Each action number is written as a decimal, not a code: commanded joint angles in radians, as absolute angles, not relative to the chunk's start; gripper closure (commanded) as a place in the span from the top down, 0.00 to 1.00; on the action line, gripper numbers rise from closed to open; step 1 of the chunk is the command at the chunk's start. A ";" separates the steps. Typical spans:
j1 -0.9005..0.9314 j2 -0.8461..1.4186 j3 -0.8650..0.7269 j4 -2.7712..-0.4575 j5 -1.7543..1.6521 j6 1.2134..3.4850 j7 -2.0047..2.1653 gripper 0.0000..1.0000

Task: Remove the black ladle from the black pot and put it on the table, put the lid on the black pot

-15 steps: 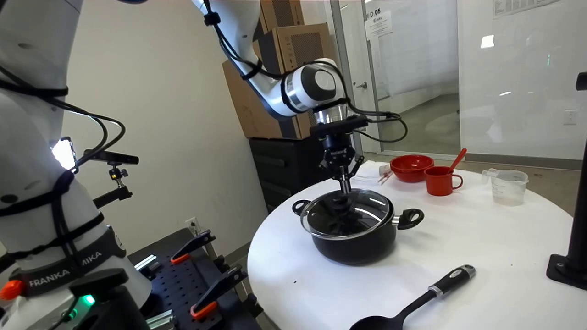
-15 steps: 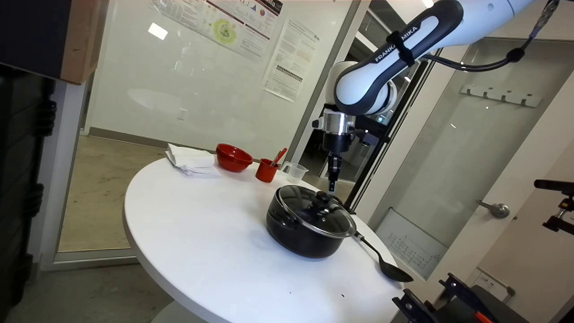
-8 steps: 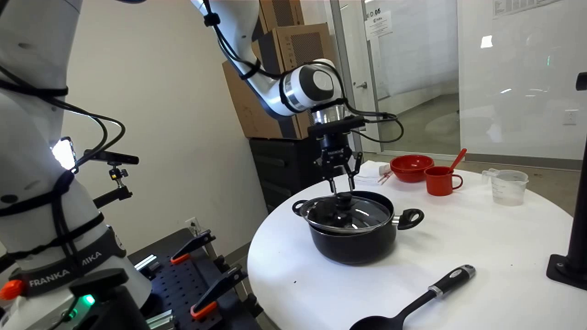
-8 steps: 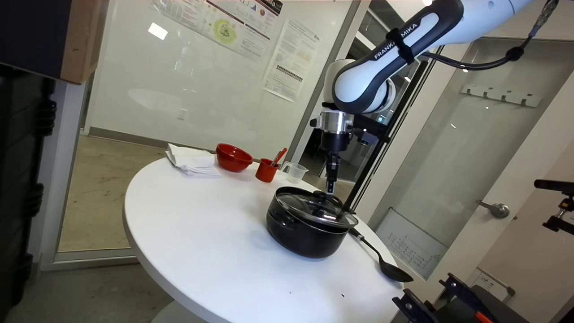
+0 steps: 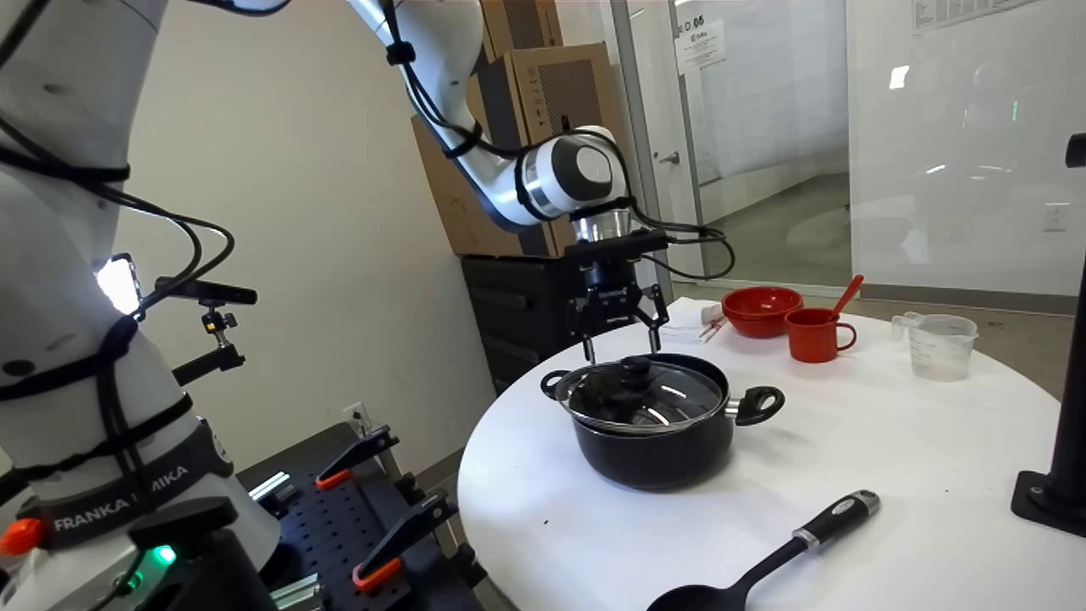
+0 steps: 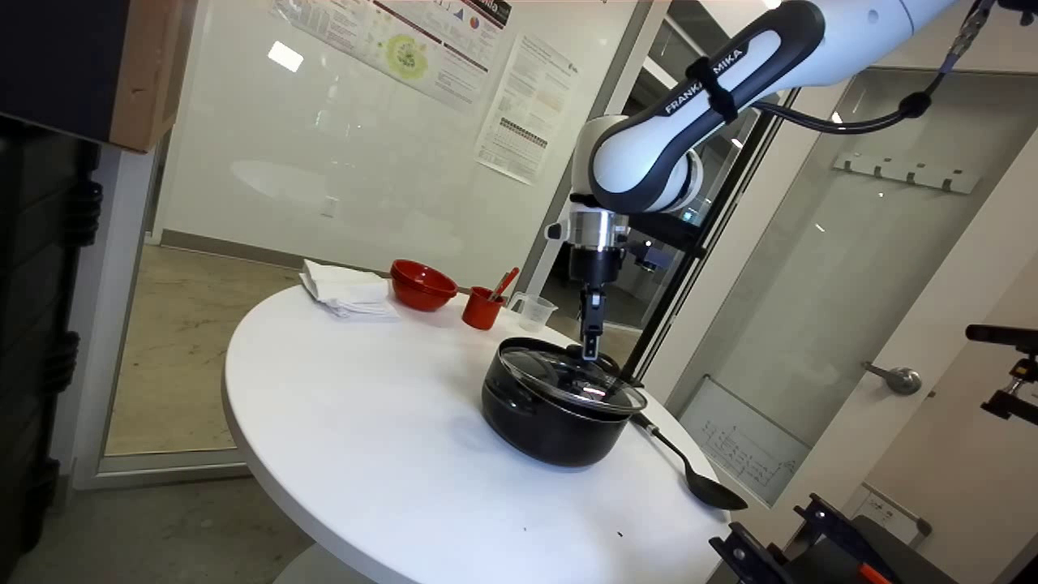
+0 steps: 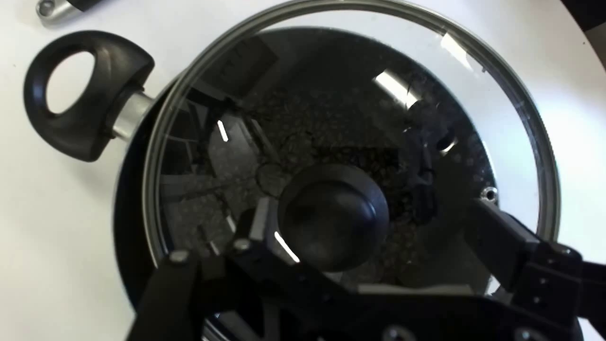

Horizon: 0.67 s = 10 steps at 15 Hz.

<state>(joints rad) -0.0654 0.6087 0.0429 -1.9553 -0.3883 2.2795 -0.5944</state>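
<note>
Red bowls [image 5: 760, 312] beside a red mug [image 5: 811, 341] with red utensil [image 5: 848, 296], clear measuring cup [image 5: 942, 348]

white glare on the lid [image 7: 341, 142], soft shadow beside the black pot [image 6: 545, 431]

My fingers [image 7: 501, 244] look matt; the lid [image 7: 350, 128] is glossy glass with a metal rim [image 7: 549, 184] and plastic-looking knob [image 7: 331, 220]. The pot [image 5: 657, 458] is dull, its loop handle [image 7: 116, 71] plastic-looking on a metal stem [image 7: 132, 114]. The ladle [image 5: 769, 564] has a shiny metal collar [image 5: 805, 536], the surface [image 5: 891, 424] is smooth, the jug [image 5: 942, 346] translucent plastic.
</note>
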 commanded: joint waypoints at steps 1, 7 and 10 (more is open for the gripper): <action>-0.060 0.659 0.044 -1.904 -0.378 2.249 -0.618 1.00; -0.066 0.683 0.042 -1.868 -0.372 2.235 -0.612 0.58; -0.077 0.676 0.045 -1.861 -0.363 2.234 -0.617 0.35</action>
